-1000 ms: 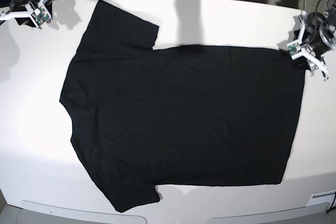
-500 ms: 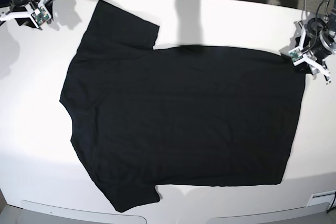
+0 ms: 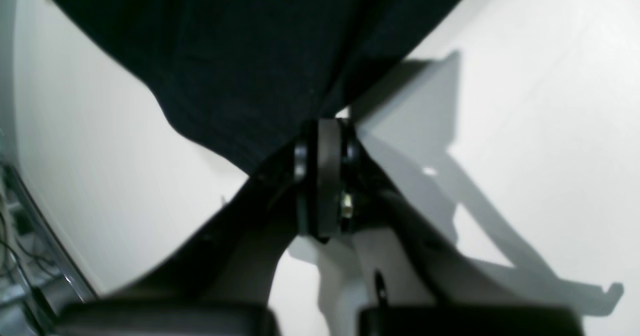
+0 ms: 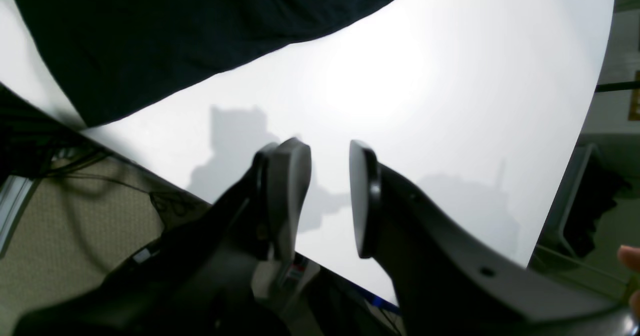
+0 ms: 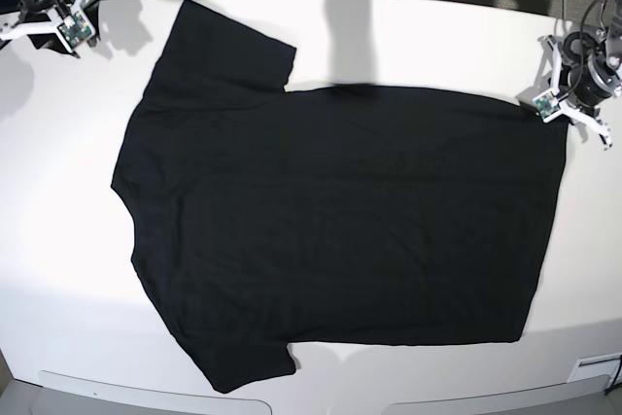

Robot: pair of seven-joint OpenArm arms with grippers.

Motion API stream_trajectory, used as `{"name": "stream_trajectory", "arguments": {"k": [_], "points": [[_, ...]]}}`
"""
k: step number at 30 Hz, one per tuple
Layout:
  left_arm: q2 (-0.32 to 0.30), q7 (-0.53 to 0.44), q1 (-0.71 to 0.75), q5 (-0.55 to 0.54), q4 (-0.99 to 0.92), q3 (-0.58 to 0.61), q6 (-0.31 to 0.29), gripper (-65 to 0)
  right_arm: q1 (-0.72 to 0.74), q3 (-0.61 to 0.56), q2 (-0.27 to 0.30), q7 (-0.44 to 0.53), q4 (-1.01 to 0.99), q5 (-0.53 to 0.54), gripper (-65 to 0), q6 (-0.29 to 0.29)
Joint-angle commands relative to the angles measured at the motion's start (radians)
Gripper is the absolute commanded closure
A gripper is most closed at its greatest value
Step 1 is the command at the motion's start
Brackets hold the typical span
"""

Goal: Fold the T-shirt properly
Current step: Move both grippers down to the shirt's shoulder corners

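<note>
Holding still, my left tool (image 5: 556, 107) stays pinched on the T-shirt (image 5: 330, 221) hem corner; cloth runs lengthwise toward 9 o'clock across the bench (image 5: 58, 240), right tool (image 4: 327, 196) parted, empty, far.

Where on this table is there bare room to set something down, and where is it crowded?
The T-shirt covers most of the table. Bare strips lie along the left edge beside the collar end, at the back edge right of the upper sleeve, and along the front edge. It is crowded at the shirt's back right corner, where the left gripper pinches the hem, and at the back left corner by the right gripper.
</note>
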Motion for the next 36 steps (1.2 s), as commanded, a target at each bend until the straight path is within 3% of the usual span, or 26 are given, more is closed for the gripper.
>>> {"name": "stream_trajectory", "arguments": {"k": [1, 4, 8, 10, 15, 20, 29, 36], "points": [[-0.014, 0.074, 0.003, -0.003, -0.003, -0.002, -0.018, 0.0, -0.008, 0.007, 0.009, 0.037, 0.016, -0.011, -18.0, 0.01], [-0.014, 0.097, 0.004, -0.077, -0.002, -0.002, -0.018, 0.0, 0.001, 0.007, 0.026, 0.09, 0.015, -0.034, -18.3, 0.119], [-0.014, 0.097, 0.006, -0.209, -0.002, -0.002, -0.018, 0.0, 0.027, -0.004, 0.053, 0.089, 0.015, -0.035, -24.1, 0.151], [-0.011, 0.097, 0.006, -0.25, -0.002, -0.002, -0.018, 0.0, 0.027, -0.036, 0.082, 0.089, 0.014, -0.068, -24.1, 0.151], [0.016, 0.098, 0.006, -0.255, 0.0, -0.002, -0.018, 0.0, 0.051, -0.195, 0.152, 0.09, -0.023, -0.294, -24.1, 0.143], [0.047, 0.099, 0.006, -0.255, 0.0, -0.002, -0.018, 0.0, 0.21, -0.344, 0.159, 0.089, -0.117, -0.488, -24.1, 0.117], [0.055, 0.15, 0.006, -0.25, 0.0, -0.002, -0.018, 0.0, 0.438, -0.592, 0.179, 0.06, -0.313, -0.532, -24.1, 0.121], [0.055, 0.15, 0.005, -0.248, 0.0, -0.002, -0.018, 0.0, 0.55, -0.747, 0.188, 0.054, -0.349, -0.576, -24.1, 0.129]]}}
